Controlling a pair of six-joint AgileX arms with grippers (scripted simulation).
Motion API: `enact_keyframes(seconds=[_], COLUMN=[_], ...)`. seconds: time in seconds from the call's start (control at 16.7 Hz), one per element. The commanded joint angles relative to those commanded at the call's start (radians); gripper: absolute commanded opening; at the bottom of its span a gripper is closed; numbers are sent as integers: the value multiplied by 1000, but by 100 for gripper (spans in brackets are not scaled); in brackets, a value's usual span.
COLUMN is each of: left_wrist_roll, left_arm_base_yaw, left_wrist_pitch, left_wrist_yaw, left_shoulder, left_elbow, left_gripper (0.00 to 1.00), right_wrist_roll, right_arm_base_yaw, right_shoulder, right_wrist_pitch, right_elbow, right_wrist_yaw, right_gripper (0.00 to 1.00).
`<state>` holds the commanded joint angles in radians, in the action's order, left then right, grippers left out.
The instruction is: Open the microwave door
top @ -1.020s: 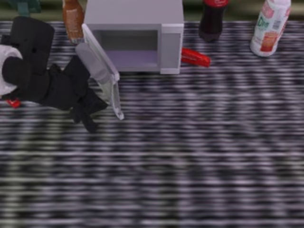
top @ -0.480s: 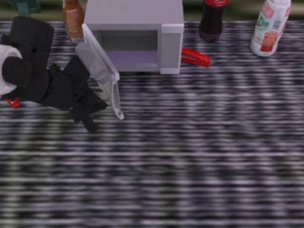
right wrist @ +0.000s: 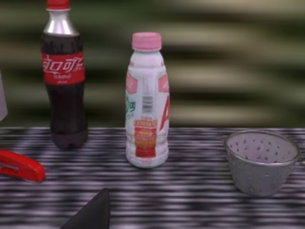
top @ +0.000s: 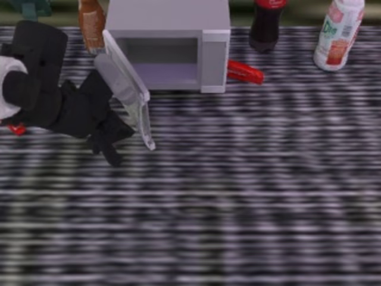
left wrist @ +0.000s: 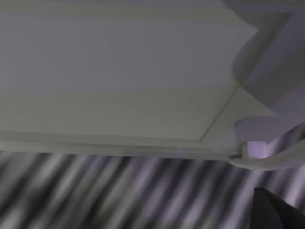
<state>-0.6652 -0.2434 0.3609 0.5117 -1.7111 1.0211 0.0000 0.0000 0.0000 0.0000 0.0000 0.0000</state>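
Our left arm: black, blocky, with white at the back

Our left arm (top: pixel 41 89) has matte black boxy links, a rounded white segment at its rear, and slim dark fingers (top: pixel 110 156).

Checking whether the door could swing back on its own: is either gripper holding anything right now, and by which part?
It cannot be told. The left gripper sits beside the open microwave door, near its free edge, with no grip visible. The right arm is out of the top view.

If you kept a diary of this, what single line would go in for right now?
microwave door: swung wide open | microwave: inside bare | left gripper: beside the door's outer face | right arm: out of the top view
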Motion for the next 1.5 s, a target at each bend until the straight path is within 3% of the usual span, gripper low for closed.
enact_keyframes(seconds=[0.78,1.5], left_wrist_roll=[0,4], left_arm_base_yaw=[0,-5], left_wrist_pitch=[0,28], left_wrist_yaw=[0,-7], left_shoulder=[0,41], left_elbow=[0,-8], left_gripper=[98,100], right_wrist_roll=[0,0], right_arm_base_yaw=[0,0], right_shoulder=[0,0], right_wrist_pitch=[0,0], right_elbow=[0,0], right_wrist_yaw=[0,0], right_gripper=[100,100])
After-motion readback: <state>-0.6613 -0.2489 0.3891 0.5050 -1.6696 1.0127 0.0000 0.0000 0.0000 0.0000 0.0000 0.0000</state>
